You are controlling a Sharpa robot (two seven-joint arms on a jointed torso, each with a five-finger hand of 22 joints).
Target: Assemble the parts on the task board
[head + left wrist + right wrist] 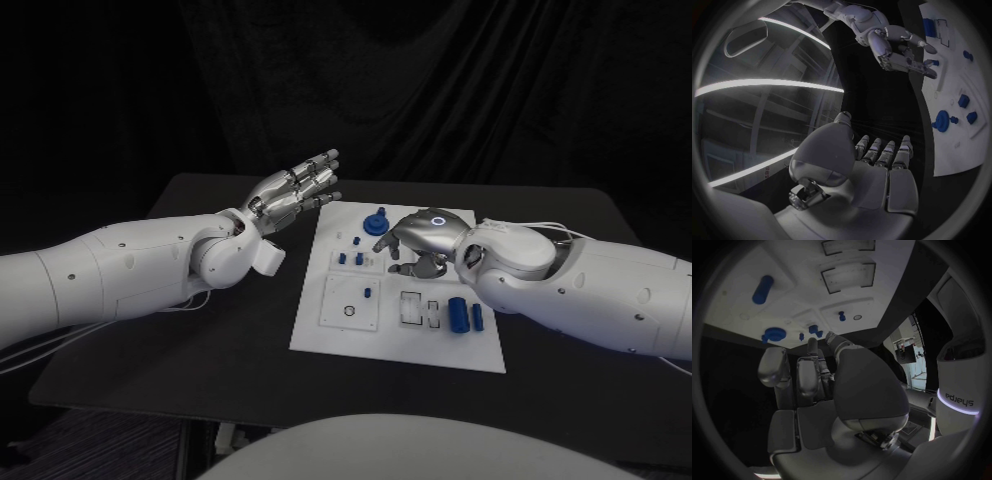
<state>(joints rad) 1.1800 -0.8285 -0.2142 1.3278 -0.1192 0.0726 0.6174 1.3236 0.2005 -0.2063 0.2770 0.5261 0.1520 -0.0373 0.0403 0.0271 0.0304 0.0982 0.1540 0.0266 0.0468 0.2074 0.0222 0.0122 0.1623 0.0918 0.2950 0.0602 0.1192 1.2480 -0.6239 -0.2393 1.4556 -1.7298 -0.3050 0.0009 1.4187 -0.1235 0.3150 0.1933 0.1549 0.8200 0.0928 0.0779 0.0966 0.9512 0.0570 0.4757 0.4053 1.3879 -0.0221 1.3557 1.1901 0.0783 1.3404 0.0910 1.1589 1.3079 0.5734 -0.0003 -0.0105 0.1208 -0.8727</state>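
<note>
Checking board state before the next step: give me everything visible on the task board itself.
The task board is a flat white rectangular plate, matte and plastic-looking, lying flat in the middle of the black table. Its face carries outlined rectangular recesses and small holes. Blue parts sit on it: a round knobbed piece near the far edge, small pegs mid-board, and a cylinder toward the near right. The right hand hovers over its far middle with fingers curled down; contact with the board cannot be told. The left hand is off the board, open.
</note>
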